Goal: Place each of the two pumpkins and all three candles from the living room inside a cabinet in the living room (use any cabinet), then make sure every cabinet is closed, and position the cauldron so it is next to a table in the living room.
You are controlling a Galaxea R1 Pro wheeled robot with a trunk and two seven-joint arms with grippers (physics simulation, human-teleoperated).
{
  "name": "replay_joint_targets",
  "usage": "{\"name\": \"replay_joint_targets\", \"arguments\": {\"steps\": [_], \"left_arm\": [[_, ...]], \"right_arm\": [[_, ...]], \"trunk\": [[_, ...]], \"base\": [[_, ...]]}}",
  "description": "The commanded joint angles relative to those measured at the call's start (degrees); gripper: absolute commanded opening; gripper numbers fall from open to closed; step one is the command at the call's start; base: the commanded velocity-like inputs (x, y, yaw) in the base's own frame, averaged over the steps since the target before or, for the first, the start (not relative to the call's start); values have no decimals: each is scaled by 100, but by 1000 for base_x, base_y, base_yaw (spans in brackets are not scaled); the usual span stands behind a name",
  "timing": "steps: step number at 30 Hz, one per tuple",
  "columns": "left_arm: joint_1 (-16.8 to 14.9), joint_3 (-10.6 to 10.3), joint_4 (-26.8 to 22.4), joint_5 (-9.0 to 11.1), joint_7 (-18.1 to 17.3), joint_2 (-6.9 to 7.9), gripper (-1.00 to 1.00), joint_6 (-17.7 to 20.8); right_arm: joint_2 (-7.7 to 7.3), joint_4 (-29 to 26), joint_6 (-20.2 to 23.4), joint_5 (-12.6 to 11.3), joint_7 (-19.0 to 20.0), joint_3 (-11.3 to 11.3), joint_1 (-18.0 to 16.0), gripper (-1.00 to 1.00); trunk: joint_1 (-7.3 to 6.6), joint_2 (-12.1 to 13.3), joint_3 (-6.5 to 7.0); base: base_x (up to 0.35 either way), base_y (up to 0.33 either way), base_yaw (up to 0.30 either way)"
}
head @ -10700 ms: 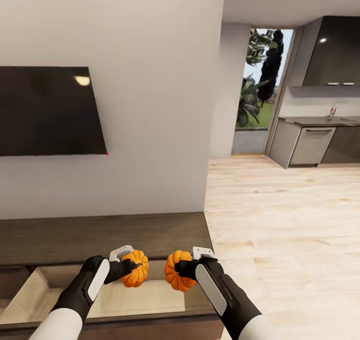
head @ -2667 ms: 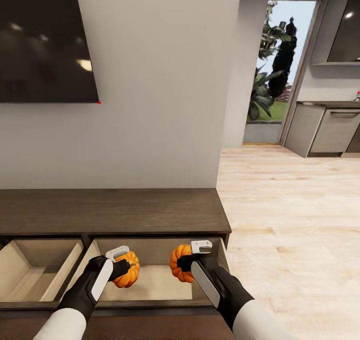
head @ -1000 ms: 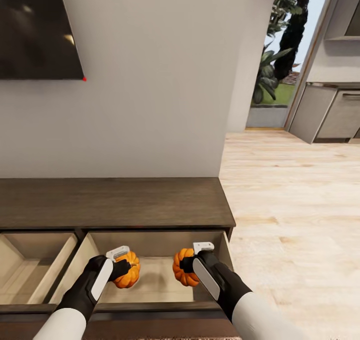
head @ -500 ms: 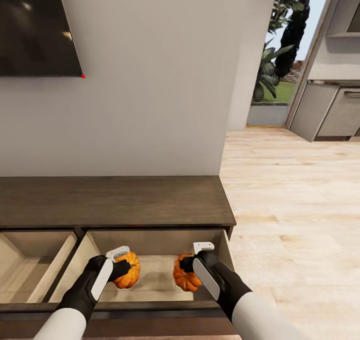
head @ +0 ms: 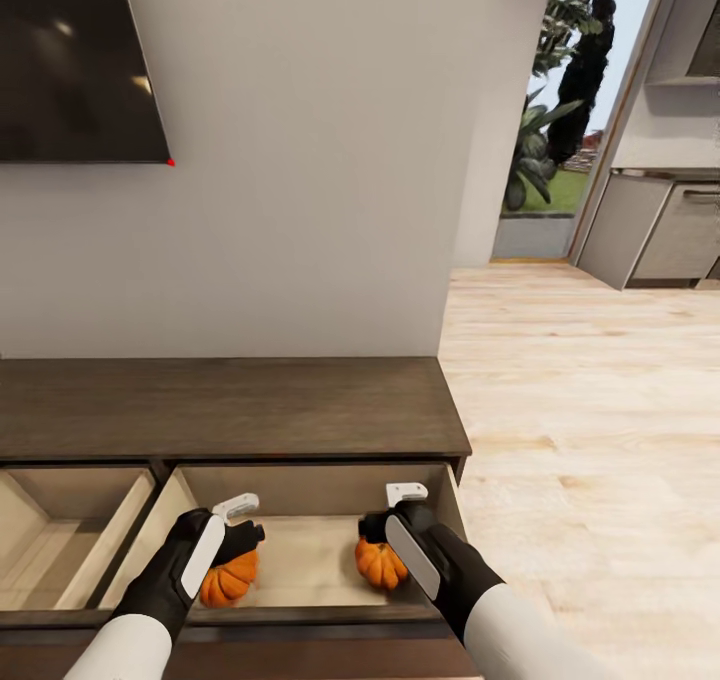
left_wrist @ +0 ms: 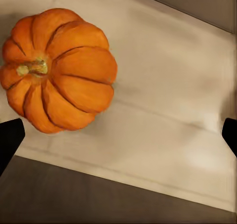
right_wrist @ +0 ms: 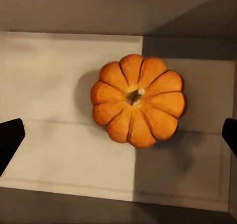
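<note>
Two bright-orange pumpkins lie apart on the pale beige floor of an open drawer point(head: 300, 565) in the dark-brown cabinet point(head: 220, 405). The left pumpkin point(head: 228, 580) point(left_wrist: 57, 68) rests below my left gripper point(head: 243, 520), which is open; its dark fingertips point(left_wrist: 10, 137) stand wide apart with nothing between them. The right pumpkin point(head: 382, 563) point(right_wrist: 137, 100) sits stem up below my right gripper point(head: 390, 512), also open, fingertips point(right_wrist: 10, 137) wide of it. No candles or cauldron are in view.
A second open drawer point(head: 60, 540) lies to the left in the same unit. The wall TV point(head: 70, 60) hangs above. Light plank floor point(head: 600, 440) stretches right toward a garden doorway point(head: 560, 140) and grey kitchen units point(head: 660, 230).
Both grippers have opened and let go of the pumpkins, which dropped onto the drawer floor. The arms have barely moved.
</note>
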Motion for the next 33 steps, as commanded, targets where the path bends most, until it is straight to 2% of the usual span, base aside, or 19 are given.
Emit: {"name": "replay_joint_targets", "arguments": {"steps": [1,6,22,25,28,33], "left_arm": [[-1,3,0,1,0,0,100,17],[-3,26,0,2,-6,8,100,72],[-11,32,-103,11,-13,17,100,185],[-1,31,-479,11,-22,23,100,471],[30,84,-1103,70,-32,13,100,919],[54,188,-1541,392,-34,27,100,1427]], "right_arm": [[0,-13,1,-4,8,-14,1,100],[0,-64,0,-71,233,-52,2,100],[0,-71,-119,-100,264,-54,2,100],[0,-93,-266,-101,249,-54,2,100],[0,-478,-274,-101,236,-60,29,100],[0,-1537,264,-101,229,-55,111,100]], "trunk": [[-2,2,23],[-15,8,134],[-71,59,485],[-137,180,539],[-203,300,593],[-313,500,682]], "base": [[0,0,0],[-158,0,0],[-82,19,0],[-3,1,0],[0,0,0],[0,0,0]]}}
